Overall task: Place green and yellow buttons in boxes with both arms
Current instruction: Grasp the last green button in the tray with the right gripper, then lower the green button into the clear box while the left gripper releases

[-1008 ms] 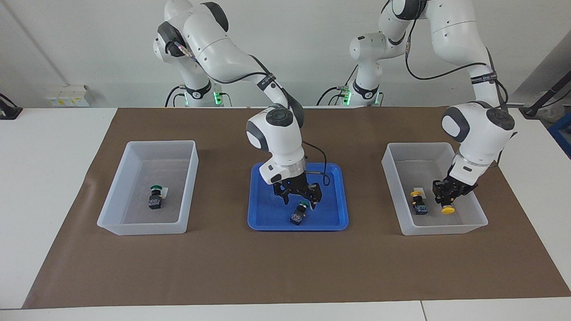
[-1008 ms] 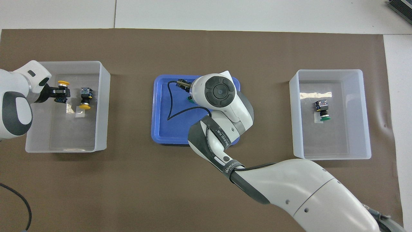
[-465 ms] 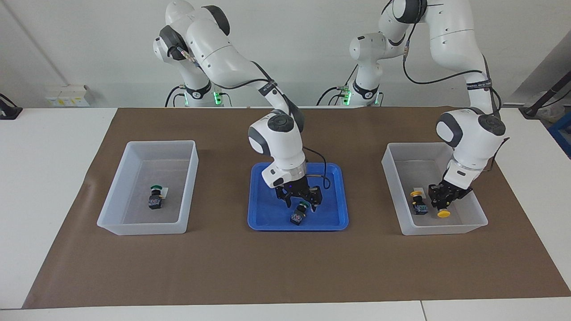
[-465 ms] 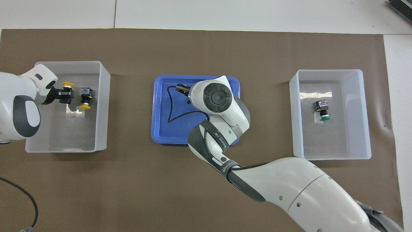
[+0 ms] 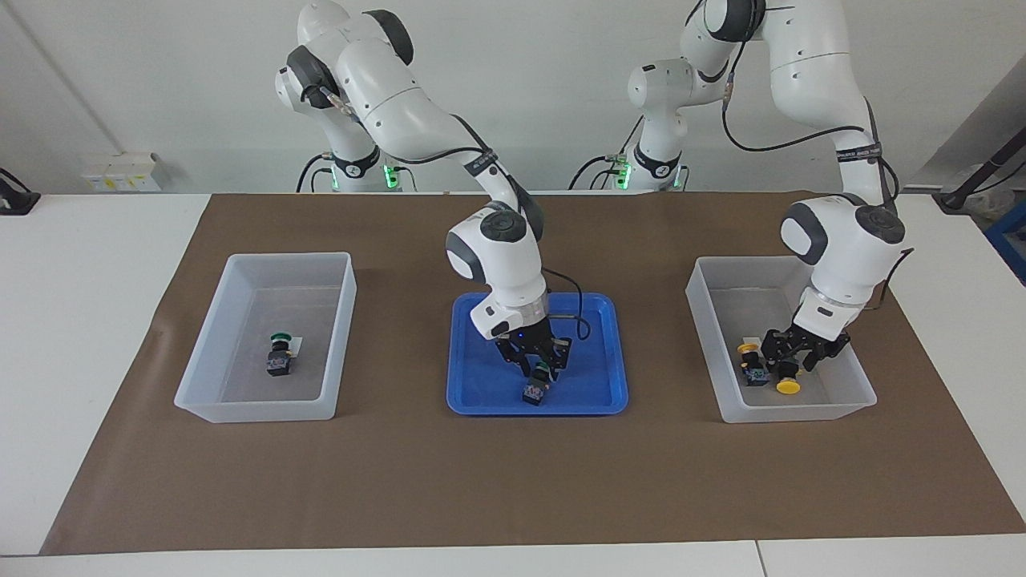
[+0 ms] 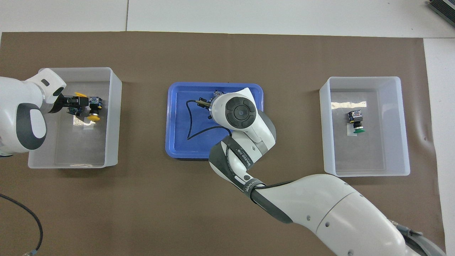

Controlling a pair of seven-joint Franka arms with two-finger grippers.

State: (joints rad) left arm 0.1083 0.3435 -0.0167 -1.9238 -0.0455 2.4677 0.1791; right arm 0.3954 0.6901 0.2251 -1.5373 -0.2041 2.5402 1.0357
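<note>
My right gripper (image 5: 540,370) is down in the blue tray (image 5: 603,386), closing on a green button (image 5: 534,389); in the overhead view its wrist hides it. My left gripper (image 5: 792,362) is low inside the box (image 5: 704,320) at the left arm's end, open, with a yellow button (image 5: 787,385) lying just under its fingertips. A second yellow button (image 5: 751,367) lies beside it. In the overhead view the left gripper (image 6: 80,105) is next to that button (image 6: 93,110). The other box (image 5: 341,320) holds a green button (image 5: 280,354).
A brown mat (image 5: 513,481) covers the table's middle, with both boxes and the tray in a row on it. A black cable (image 6: 190,121) from the right wrist loops over the tray. White table (image 5: 80,280) borders the mat.
My right gripper came down and began closing its fingers on the green button in the tray. My left gripper sank lower into its box and opened, letting go of the yellow button.
</note>
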